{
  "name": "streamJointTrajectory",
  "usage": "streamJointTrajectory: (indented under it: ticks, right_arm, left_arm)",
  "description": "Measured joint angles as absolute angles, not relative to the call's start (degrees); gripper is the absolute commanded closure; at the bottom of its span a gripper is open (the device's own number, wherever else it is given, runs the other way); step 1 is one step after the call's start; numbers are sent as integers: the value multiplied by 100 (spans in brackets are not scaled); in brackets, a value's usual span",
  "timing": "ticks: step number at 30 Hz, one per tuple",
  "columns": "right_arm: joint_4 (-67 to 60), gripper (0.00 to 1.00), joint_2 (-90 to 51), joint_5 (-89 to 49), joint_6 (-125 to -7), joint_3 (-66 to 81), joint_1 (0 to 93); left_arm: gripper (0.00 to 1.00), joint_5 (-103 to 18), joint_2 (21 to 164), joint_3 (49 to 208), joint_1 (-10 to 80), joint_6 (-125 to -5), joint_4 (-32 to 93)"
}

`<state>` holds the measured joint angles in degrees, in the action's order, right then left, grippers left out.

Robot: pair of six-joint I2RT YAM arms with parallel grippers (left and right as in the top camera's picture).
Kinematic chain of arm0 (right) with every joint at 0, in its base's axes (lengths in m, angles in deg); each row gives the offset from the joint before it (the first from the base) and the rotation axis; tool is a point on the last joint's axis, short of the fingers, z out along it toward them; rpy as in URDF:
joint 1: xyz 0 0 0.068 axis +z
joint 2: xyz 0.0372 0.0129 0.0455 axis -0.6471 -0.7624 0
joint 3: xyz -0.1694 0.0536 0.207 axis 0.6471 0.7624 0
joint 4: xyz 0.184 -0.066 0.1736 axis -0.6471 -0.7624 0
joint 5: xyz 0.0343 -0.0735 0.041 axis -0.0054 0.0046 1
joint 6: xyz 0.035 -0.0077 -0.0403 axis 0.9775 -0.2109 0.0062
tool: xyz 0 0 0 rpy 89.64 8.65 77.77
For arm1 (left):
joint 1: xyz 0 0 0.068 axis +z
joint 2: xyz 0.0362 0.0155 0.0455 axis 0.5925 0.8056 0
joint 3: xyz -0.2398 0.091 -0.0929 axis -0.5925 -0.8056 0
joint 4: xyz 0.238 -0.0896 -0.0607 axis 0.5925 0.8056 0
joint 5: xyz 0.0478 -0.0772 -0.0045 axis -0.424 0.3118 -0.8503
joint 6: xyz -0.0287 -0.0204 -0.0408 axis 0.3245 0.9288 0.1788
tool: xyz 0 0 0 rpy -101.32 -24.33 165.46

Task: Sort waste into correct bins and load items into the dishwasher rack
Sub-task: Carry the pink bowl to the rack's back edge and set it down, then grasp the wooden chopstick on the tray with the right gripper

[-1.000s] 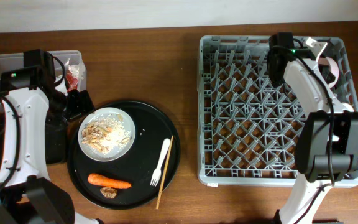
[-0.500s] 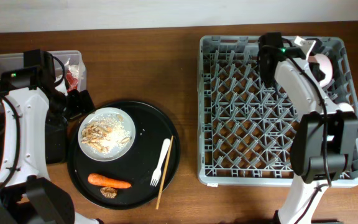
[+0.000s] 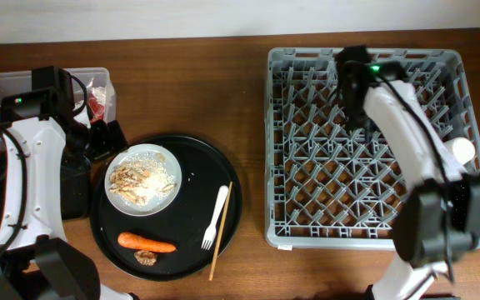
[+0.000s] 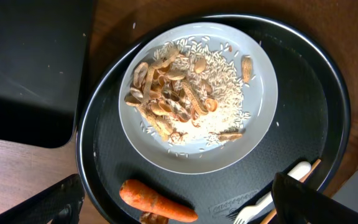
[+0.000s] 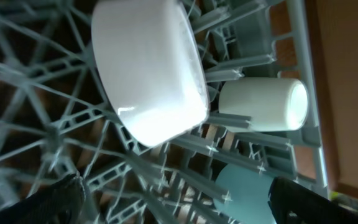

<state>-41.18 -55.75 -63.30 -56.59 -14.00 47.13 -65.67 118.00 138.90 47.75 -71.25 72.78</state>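
**Both grippers released, bowl and cups in the rack**

1. Check the right gripper (image 5: 182, 199) first. You see only its two fingertips, at the lower corners of the wrist view, spread wide with nothing between them.
2. Beyond the fingertips, the small white bowl (image 5: 148, 68) leans among the pegs of the dishwasher rack (image 3: 275, 150). The white cup (image 5: 263, 104) lies on its side just beside the bowl. The light blue cup (image 5: 244, 193) is cut off by the frame edge. From overhead, the right arm hides the bowl.
3. The left gripper (image 4: 188, 202) is also released. It hangs well left of the rack, over the white plate (image 4: 263, 93).
4. The plate carries the food scraps (image 4: 166, 99). The carrot (image 4: 157, 200) and white fork (image 4: 272, 196) lie beside it, on the round black tray (image 4: 316, 112).
5. The brown morsel (image 3: 147, 257) and chopsticks (image 3: 221, 231) share that tray.
6. Further left of the rack, the left arm covers most of the shallow black tray (image 4: 30, 68).
7. The clear tub (image 3: 7, 87) holds the wrapper (image 3: 98, 100).
8. Everything stands on a brown wooden table (image 3: 223, 83), with a pale wall (image 3: 140, 17) behind it.
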Motion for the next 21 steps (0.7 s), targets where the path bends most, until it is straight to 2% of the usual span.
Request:
streamJointTrajectory:
  ticks: [4, 7, 10, 13, 16, 21]
  right_arm:
    - [-4188, 1, -4277, -4645, -6527, -1409, 4711]
    - [-4511, 1, -4104, -2470, -7604, -1409, 4792]
    - [-4566, 1, -4113, -1430, -8024, -1409, 5292]
    - [-4553, 1, -4119, -1087, -7974, -1409, 6217]
    - [-4334, 0, -4198, -1000, -7445, -1295, 7200]
    - [-3595, 15, -4939, -995, -6310, -635, 8483]
  left_arm:
    - [4, -6567, 11800, 13890, 4775, -7125, 7315]
    - [4, -6593, 11800, 13890, 4775, -7125, 7479]
    - [4, -6612, 11800, 13890, 4775, -7125, 7665]
    - [4, -6612, 11800, 13890, 4775, -7125, 7719]
    - [4, -6612, 11800, 13890, 4775, -7125, 7735]
    - [3, -6612, 11800, 13890, 4775, -7125, 7728]
